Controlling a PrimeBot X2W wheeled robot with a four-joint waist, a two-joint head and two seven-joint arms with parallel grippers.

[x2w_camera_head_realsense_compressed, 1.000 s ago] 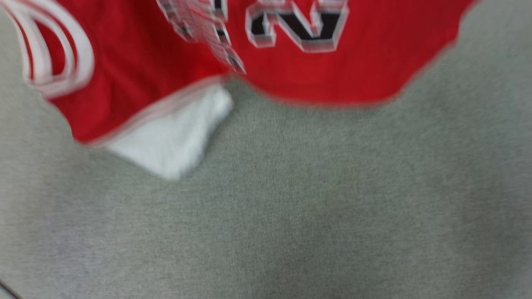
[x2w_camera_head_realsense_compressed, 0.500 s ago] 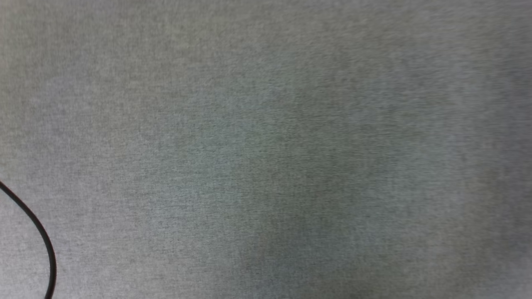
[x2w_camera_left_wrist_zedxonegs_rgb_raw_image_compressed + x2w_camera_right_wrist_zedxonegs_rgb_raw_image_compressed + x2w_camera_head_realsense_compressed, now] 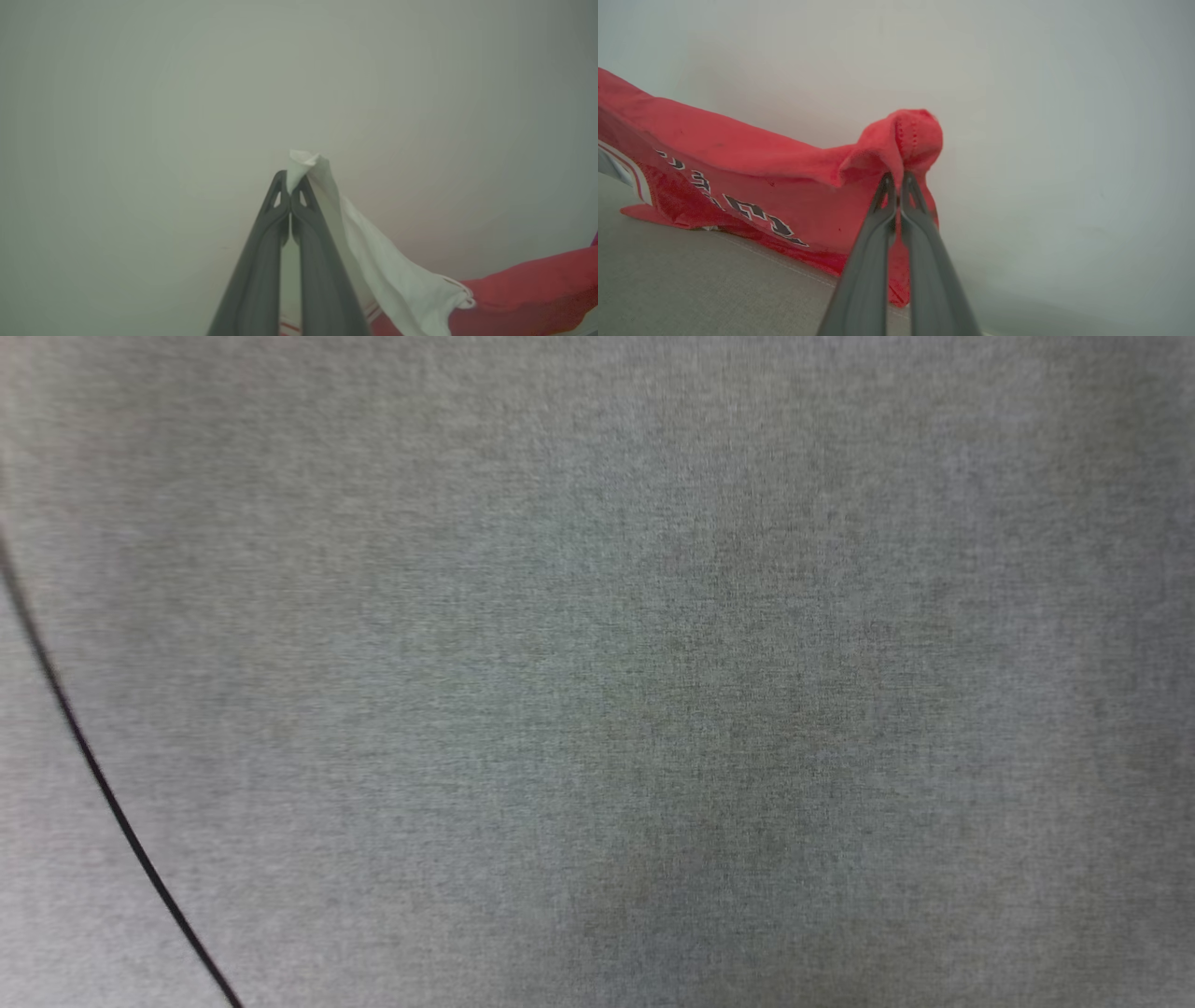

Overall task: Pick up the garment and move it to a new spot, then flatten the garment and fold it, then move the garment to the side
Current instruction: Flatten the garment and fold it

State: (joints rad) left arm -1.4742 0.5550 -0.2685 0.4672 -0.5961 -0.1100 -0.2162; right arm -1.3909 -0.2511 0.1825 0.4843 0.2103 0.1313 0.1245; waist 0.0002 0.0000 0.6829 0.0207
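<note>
The left hand (image 3: pixel 290 185) is pinched shut on the tip of the white sleeve (image 3: pixel 397 275) of the shirt (image 3: pixel 738 154). A small peak of white cloth pokes out past the fingertips, and the rest of the sleeve hangs away to the lower right of the left wrist view, where it joins the red body. The right hand (image 3: pixel 895 179) is also closed tight, on a bunched knob of red fabric with a stitched hem. From that grip the shirt sags off to the left of the right wrist view, showing its dark lettering (image 3: pixel 752 214) with white outlines. Its lower edge hangs above a grey cloth surface (image 3: pixel 691 289) crossed by a stitched seam (image 3: pixel 784 263). Behind both hands is a plain pale backdrop (image 3: pixel 187 93), with nothing in front of the fingers. In the head view a thin black cable (image 3: pixel 101 784) lies slantwise across the left part of the grey cloth.
</note>
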